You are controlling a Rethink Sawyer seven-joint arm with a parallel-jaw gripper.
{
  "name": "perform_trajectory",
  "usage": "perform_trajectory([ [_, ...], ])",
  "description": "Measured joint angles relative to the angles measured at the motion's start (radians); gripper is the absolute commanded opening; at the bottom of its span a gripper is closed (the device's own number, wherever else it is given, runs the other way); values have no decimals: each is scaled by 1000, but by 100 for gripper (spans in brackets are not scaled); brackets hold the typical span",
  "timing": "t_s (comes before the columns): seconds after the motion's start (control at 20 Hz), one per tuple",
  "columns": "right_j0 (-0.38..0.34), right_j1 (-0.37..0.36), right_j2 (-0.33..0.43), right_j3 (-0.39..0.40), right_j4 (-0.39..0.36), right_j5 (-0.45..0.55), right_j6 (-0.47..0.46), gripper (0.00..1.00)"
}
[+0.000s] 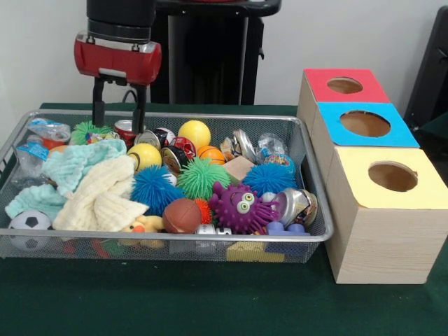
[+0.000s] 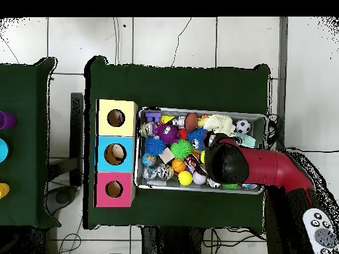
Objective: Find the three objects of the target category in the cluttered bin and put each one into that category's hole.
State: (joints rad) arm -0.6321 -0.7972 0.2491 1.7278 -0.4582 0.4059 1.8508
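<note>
I am hovering my gripper (image 1: 119,115) over the far left part of the wire bin (image 1: 318,189), fingers spread apart and holding nothing, their tips just above a crushed can (image 1: 126,129) and a green spiky ball (image 1: 85,130). The bin is brimming with balls, cans and cloths: a yellow ball (image 1: 194,133), a purple googly-eyed toy (image 1: 240,206), a cream cloth (image 1: 101,192). Right of the bin are sitting the red box (image 1: 344,85), blue box (image 1: 365,124) and yellow box (image 1: 392,176), each showing a round hole
</note>
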Motion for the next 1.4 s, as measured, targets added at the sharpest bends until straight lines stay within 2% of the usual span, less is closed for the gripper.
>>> perform_trajectory([
  [0.95, -20, 79, 15, 8, -95, -73, 0, 100],
  [1.4, -83, 38, 62, 106, -117, -91, 0, 100],
])
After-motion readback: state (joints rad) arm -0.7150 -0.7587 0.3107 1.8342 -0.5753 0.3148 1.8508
